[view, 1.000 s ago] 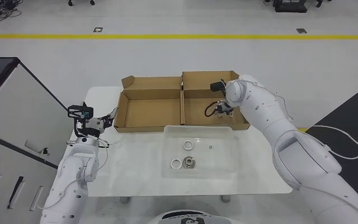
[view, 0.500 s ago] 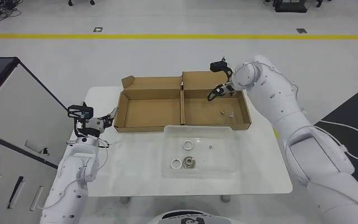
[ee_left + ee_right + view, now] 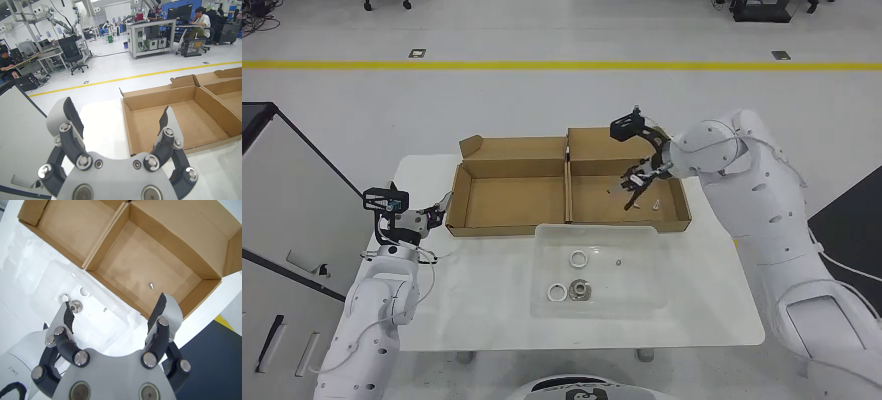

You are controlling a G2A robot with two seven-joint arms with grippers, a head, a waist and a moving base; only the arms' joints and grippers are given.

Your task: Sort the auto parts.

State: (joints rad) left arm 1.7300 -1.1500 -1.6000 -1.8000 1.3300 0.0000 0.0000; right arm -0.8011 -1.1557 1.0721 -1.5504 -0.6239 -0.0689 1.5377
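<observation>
Top view: right hand (image 3: 634,190) hangs over the right box (image 3: 597,200), fingers apart, nothing held. A bolt (image 3: 654,203) lies on the box floor just beside the tips. I judge the next pick is from the clear tray (image 3: 632,290) on the near side of the hand: clear the box wall, then drop straight onto one part. Left hand (image 3: 437,212) sits by the left box (image 3: 507,195) corner. Left wrist view: left hand spread wide, empty, that box just ahead. Right wrist view: fingers wide, empty, bolt beyond the tips. White rings (image 3: 81,294), flange (image 3: 75,308) and small screw (image 3: 104,309) lie in the tray under the hand. I'd take the lone screw, centred.
</observation>
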